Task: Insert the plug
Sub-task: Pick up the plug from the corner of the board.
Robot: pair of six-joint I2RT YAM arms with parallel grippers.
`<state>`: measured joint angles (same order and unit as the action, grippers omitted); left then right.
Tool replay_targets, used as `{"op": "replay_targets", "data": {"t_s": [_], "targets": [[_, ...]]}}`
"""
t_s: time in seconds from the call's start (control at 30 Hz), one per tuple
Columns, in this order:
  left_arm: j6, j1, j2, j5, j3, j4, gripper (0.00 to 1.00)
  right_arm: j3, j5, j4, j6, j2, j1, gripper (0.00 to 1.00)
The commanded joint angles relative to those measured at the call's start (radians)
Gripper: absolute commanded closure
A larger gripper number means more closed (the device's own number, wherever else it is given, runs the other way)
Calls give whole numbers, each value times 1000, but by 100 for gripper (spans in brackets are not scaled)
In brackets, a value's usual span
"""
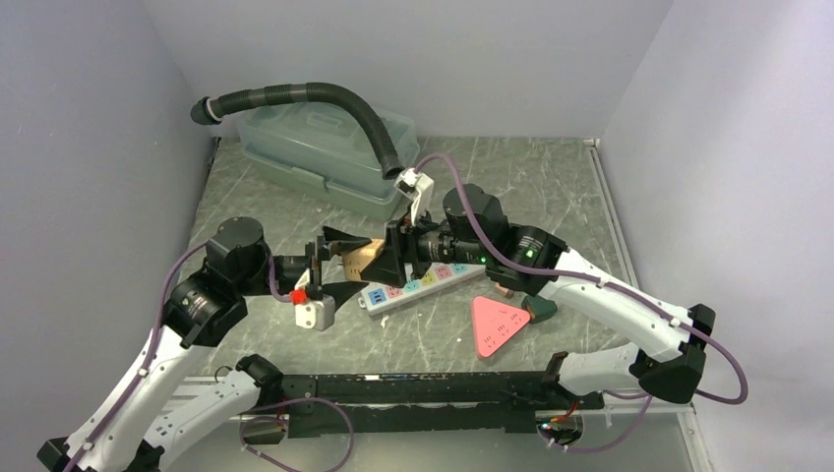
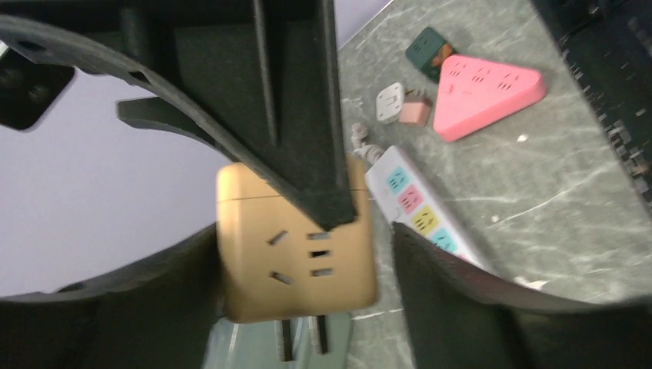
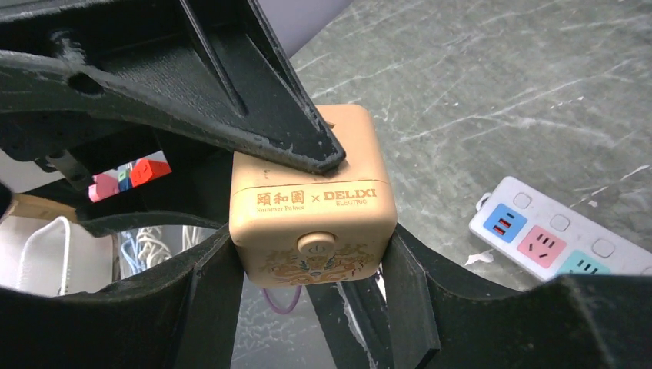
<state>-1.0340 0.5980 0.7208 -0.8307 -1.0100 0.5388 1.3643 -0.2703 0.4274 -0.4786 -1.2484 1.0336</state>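
Far left of the white power strip (image 1: pixel 418 283), the left arm (image 1: pixel 211 295) reaches in over the grey marbled bench (image 1: pixel 561 197). The left jaws stand wide around the gold cube plug (image 3: pixel 311 204). One finger (image 2: pixel 184 300) lies against the cube's side; the other stands off it with a gap.

Behind the strip, towards the back wall, sits a translucent lidded box (image 1: pixel 325 147) with a black ribbed hose (image 1: pixel 315 93) arching over it.

The gold cube plug is held above the strip's left end, between the two arms. It has rounded edges, a face of socket slots and two dark prongs on the adjoining side. Another face carries a round button under print reading DELIXI. The right jaws hold the cube, fingers (image 3: pixel 407 288) pressed to opposite sides.

The strip lies flat, its sockets backed in blue, pink and yellow. Right of it, apart from it, lie a pink triangular socket block (image 1: pixel 497 323) and a dark green adapter (image 1: pixel 539 309). The left wrist view also shows a small white plug (image 2: pixel 390 101) and a small pink block (image 2: pixel 417 112) beside the triangle.
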Motion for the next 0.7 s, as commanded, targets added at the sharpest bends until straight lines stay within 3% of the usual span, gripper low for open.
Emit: {"op": "replay_targets", "data": {"t_s": [0.0,0.1,0.17,0.2,0.3,0.5,0.67], "targets": [[-18,0,24,0,-35,23,36,46,-31,-49,-27,-3,-4,100],[-58,0,31,26,-38,73,72,41,-13,-55,-35,6,-4,91],[-64,0,9,44,-5,42,92,40,-2,-54,-43,10,-6,80],[-72,0,1,48,13,34,96,39,-1,-56,-47,13,-6,70],[-44,0,-23,53,53,-14,100,18,9,-97,-78,19,-6,45],[71,0,-11,72,47,-74,100,-123,94,-243,-177,76,-4,17],[132,0,-8,52,51,-103,100,-213,109,-355,-215,117,-5,13]]}}
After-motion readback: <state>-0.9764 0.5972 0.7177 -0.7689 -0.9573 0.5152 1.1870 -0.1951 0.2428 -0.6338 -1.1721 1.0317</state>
